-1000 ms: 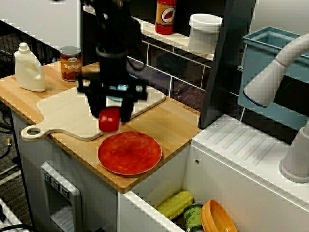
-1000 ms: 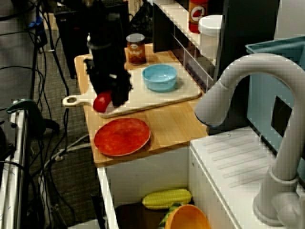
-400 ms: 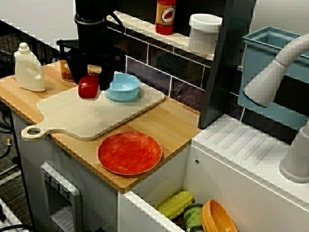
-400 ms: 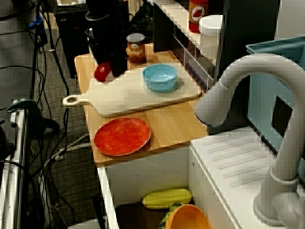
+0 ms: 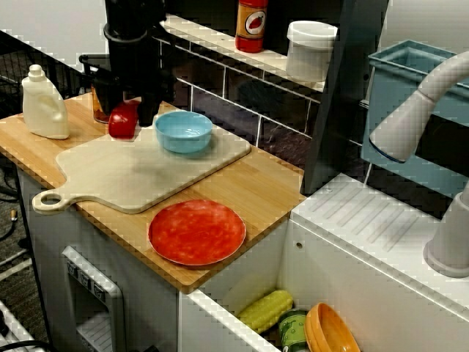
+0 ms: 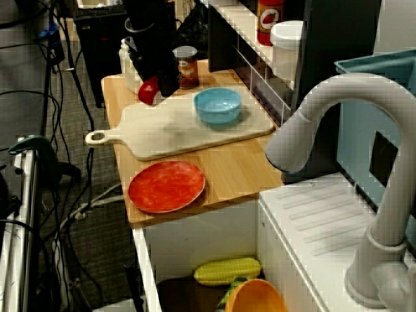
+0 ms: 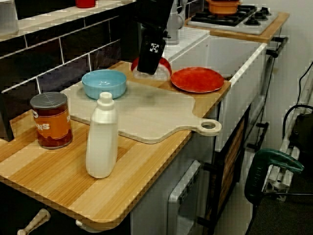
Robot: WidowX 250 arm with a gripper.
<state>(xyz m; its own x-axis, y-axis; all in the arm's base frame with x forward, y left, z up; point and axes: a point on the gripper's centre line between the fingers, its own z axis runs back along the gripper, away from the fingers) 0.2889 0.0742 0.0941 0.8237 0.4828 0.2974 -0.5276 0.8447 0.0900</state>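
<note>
The light wooden counter (image 5: 264, 183) ran beneath the black gripper (image 5: 128, 116), and the pale paddle-shaped cutting board (image 5: 124, 176) lay just below it. The round red plate (image 5: 196, 232) sat well apart from it, nearer the counter's front edge. The light blue bowl (image 5: 183, 132) stood just beside it. Its fingers were clamped on a small red round fruit (image 5: 121, 125), held off the board near its back edge.

The red fruit (image 5: 122, 122) looks smooth, the bowl (image 5: 183, 141) glossy, the cutting board (image 5: 124, 176) and counter (image 5: 264, 191) matt wood
</note>
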